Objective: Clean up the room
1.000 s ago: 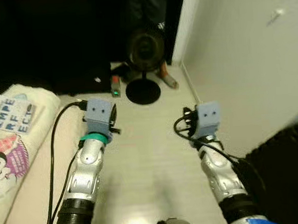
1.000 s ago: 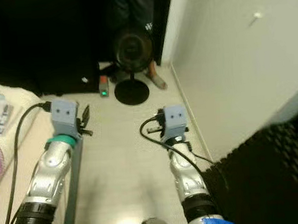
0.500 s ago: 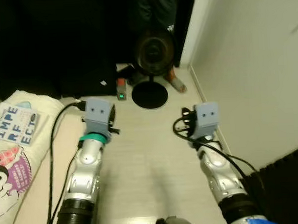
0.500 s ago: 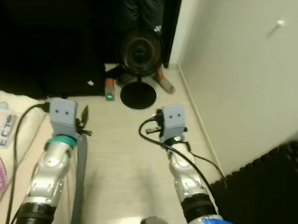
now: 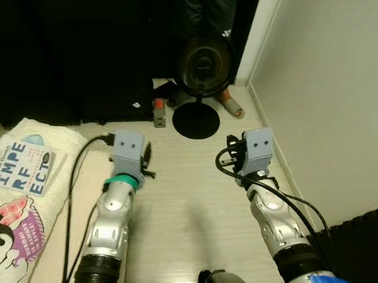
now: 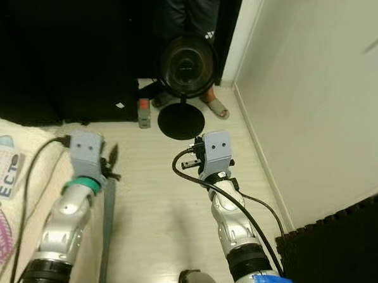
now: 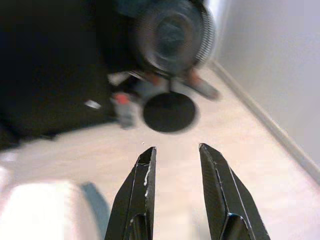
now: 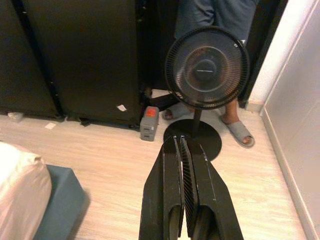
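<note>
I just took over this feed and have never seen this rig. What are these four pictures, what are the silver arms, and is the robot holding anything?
The two wide pictures come from a stereo camera on the robot's head, looking down at the floor ahead. The silver arms are its own. Each ends in a grey camera box and a gripper of two black fingers.

The other two pictures look along those fingers. The left gripper is open, with bare floor between its fingers. The right gripper is shut on nothing. So nothing is held.

Ahead stands a black pedestal fan on a round base. Beside the base lies a small grey box with a red patch. A person's sandalled foot stands just behind the fan. On the robot's left lies a printed cloth; a white wall is on its right.
</note>
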Available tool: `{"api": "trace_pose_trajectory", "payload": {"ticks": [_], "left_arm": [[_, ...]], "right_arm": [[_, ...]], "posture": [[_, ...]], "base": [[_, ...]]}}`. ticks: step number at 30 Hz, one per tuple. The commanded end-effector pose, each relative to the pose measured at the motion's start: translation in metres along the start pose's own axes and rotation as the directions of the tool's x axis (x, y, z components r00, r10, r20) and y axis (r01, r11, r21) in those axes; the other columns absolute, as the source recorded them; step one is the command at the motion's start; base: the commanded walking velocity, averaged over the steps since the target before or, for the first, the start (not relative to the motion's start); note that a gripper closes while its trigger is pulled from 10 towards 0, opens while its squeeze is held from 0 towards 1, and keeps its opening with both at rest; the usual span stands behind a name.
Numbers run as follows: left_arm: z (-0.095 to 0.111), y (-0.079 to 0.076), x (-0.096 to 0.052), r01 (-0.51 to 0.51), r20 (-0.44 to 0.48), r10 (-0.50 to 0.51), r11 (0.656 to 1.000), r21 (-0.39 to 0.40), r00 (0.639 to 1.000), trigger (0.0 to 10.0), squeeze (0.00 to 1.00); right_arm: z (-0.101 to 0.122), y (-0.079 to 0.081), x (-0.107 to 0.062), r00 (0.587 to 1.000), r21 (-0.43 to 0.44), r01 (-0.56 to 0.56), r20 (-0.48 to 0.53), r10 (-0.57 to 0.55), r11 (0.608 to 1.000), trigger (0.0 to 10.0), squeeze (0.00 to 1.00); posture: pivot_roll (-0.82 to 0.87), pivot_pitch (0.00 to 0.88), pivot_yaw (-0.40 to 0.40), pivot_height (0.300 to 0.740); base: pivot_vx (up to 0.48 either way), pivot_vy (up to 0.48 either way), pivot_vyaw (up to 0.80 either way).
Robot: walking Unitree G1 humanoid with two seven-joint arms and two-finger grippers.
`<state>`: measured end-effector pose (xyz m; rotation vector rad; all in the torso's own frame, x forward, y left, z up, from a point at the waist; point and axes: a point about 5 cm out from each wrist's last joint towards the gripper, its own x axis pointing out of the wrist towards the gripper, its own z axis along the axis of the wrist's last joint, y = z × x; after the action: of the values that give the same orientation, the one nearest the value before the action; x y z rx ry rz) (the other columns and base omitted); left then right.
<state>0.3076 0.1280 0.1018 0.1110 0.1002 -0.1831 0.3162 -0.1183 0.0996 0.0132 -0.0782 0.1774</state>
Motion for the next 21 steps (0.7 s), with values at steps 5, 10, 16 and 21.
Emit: {"api": "trace_pose_trajectory", "payload": {"ticks": [5, 10, 16, 21], "left_arm": [[-0.016, -0.012, -0.008, 0.054, -0.074, -0.057, 0.998, -0.043, 0.996, 10.0, 0.0], [-0.018, -0.016, -0.008, 0.065, -0.085, -0.069, 0.996, -0.055, 0.994, 10.0, 0.0], [-0.021, -0.016, -0.008, 0.064, -0.085, -0.063, 0.998, 0.012, 0.994, 10.0, 0.0], [-0.011, -0.006, -0.005, 0.034, -0.035, -0.031, 0.997, 0.074, 0.999, 10.0, 0.0]], "right_arm": [[-0.011, -0.009, -0.006, 0.999, -0.001, 0.028, -0.043, -0.028, 1.0, 10.0, 0.0], [-0.013, -0.01, -0.007, 0.998, -0.001, 0.027, -0.054, -0.027, 1.0, 10.0, 0.0], [-0.015, -0.008, -0.008, 0.998, 0.004, 0.026, -0.056, -0.026, 1.0, 10.0, 0.0], [-0.014, 0.001, -0.008, 0.999, 0.013, -0.008, -0.049, 0.009, 1.0, 10.0, 0.0]], "posture": [[-0.05, 0.027, -0.015, 0.74], [-0.05, 0.028, -0.009, 0.74], [-0.07, 0.034, 0.029, 0.74], [-0.07, 0.031, 0.018, 0.74]], "base": [[0.0, 0.0, 0.0], [0.0, 0.0, 0.0], [0.0, 0.0, 0.0], [0.0, 0.0, 0.0]]}}
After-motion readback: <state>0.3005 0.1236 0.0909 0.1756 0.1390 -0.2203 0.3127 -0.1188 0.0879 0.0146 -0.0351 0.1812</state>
